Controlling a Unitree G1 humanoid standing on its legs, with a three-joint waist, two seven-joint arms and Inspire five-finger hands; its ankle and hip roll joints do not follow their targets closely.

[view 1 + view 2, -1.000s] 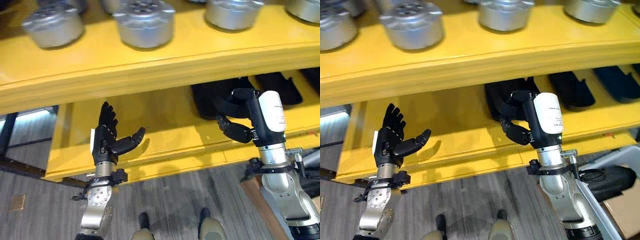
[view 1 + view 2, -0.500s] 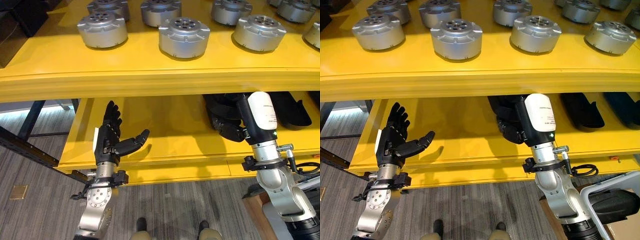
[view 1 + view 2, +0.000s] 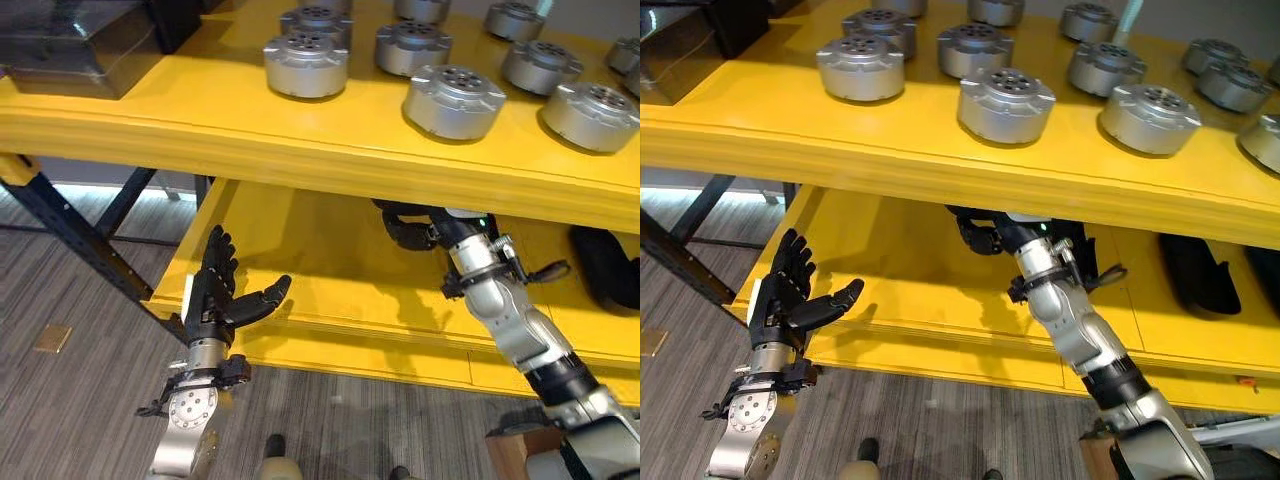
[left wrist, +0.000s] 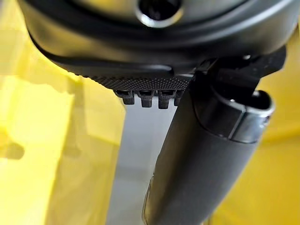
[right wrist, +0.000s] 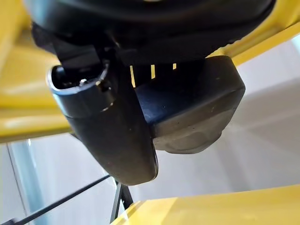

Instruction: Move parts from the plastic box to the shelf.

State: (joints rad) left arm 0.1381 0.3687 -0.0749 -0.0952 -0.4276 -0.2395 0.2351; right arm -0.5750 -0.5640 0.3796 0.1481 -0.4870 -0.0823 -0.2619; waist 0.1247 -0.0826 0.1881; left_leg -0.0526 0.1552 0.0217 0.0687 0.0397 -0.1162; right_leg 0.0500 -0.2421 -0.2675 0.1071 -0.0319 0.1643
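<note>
The right hand (image 5: 140, 112) grips a dark, smooth, rounded part (image 5: 192, 112) under the yellow shelf (image 3: 300, 130). Ribbed silver cylindrical parts (image 3: 453, 101) sit on top, with a dark box (image 3: 70, 45) at 10 o'clock. The left hand (image 3: 215, 295) is spread wide, holding nothing.

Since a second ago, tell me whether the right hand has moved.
Yes. The right hand, shut on a dark part, has gone deeper under the top shelf, away from the lower shelf's front edge.
</note>
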